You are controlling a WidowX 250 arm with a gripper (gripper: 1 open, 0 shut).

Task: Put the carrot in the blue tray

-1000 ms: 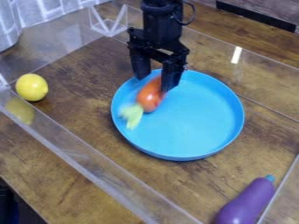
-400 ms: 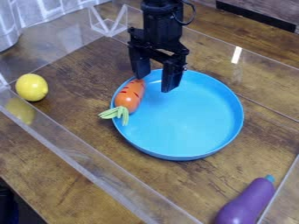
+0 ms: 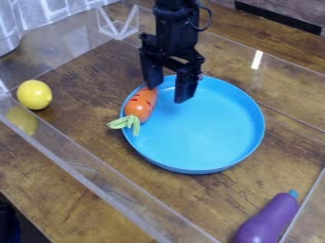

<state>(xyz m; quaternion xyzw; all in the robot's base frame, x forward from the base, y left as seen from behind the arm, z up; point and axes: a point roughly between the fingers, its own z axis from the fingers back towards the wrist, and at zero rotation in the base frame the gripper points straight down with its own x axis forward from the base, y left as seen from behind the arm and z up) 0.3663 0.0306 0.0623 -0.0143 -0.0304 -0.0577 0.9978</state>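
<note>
Since one second ago the small orange toy carrot (image 3: 141,103) has dropped out from between the jaws of the black gripper (image 3: 169,89) and has come to rest; in the last half second nothing has changed its place. The carrot now lies across the left rim of the large round bright-blue plastic tray (image 3: 216,128): its orange body is on the rim and partly inside, and its yellow-green leafy top hangs outside, over the dark wooden desk (image 3: 89,123). The gripper hangs just above the tray's far left part, pointing down, with its jaws apart and nothing between them; the carrot is just beside the finger nearer the tray's left rim. A round yellow lemon (image 3: 34,94) sits near the left edge of the desk. A purple eggplant (image 3: 268,221) lies by the near right corner.
</note>
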